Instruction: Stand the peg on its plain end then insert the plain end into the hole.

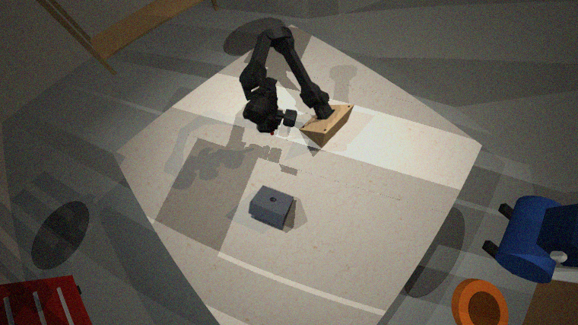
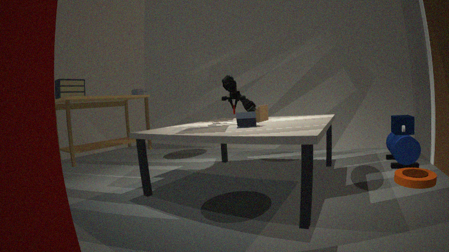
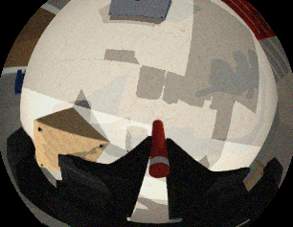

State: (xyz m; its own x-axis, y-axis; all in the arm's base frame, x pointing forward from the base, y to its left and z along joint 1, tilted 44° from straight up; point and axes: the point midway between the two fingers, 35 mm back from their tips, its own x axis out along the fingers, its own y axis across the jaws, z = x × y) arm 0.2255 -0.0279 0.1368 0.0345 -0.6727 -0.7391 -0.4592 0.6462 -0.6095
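I have the peg (image 1: 271,133) (image 2: 233,109) (image 3: 158,138) clamped in my gripper (image 1: 272,132) (image 2: 233,105) (image 3: 158,141), raised over the table (image 1: 383,235) (image 2: 231,138) (image 3: 163,42).
From the exterior view I see it hanging roughly upright, red, its pale-banded end up between my fingers, its plain end down and apart from the tabletop. The grey block (image 1: 266,208) (image 2: 246,120) (image 3: 139,10) sits nearer and slightly right, its hole (image 1: 272,199) dark and open in the sloped face; the peg is outside it. The wooden block (image 1: 326,128) (image 2: 262,113) (image 3: 69,138) stands farther right.
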